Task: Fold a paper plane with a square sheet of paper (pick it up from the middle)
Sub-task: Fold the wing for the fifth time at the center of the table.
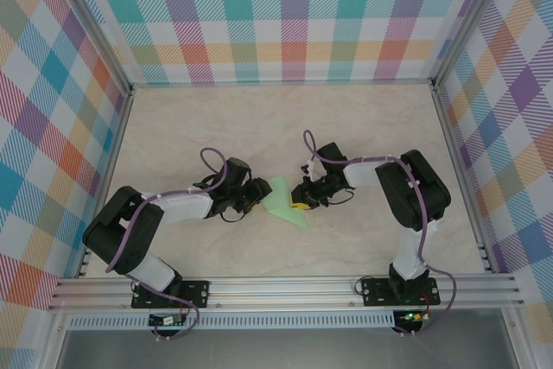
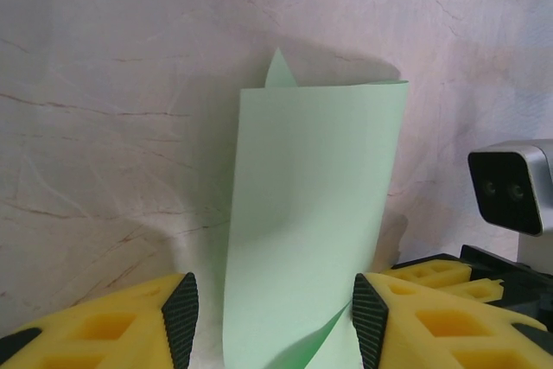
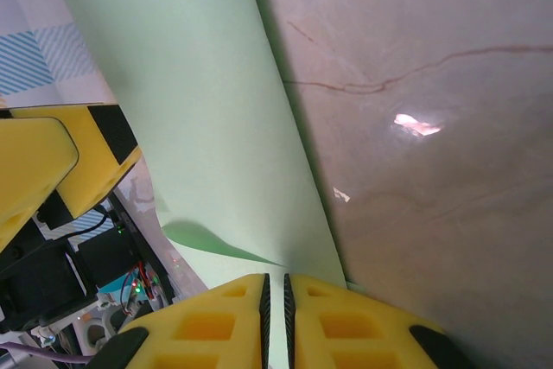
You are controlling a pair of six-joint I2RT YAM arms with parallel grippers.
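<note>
Top external view, from the left: the left gripper (image 1: 256, 197) reaches in low over the marble-patterned table (image 1: 363, 127). Its tips are at the left edge of the paper plane (image 1: 288, 204), a light green, half-folded piece lying mid-table between the two arms, with its pointed end toward the near side. The right gripper (image 1: 304, 200) meets the paper's right edge.

In the left wrist view the black pads (image 2: 181, 317) stand about half spread and straddle a raised, curling flap. There is a clear gap on one side, and I cannot tell whether the other pad touches the paper. So this gripper is not clamped on anything.

In the right wrist view the yellow fingers (image 3: 233, 317) are nearly together, and the sheet's edge runs into the slit between them: a thin pinch on the paper.

This looks like a mid-fold step, with one side anchored and the flap not yet creased. The next move likely calls for the left gripper to bring that flap down and press it flat. The pinch must hold so the thin sheet does not slide.
</note>
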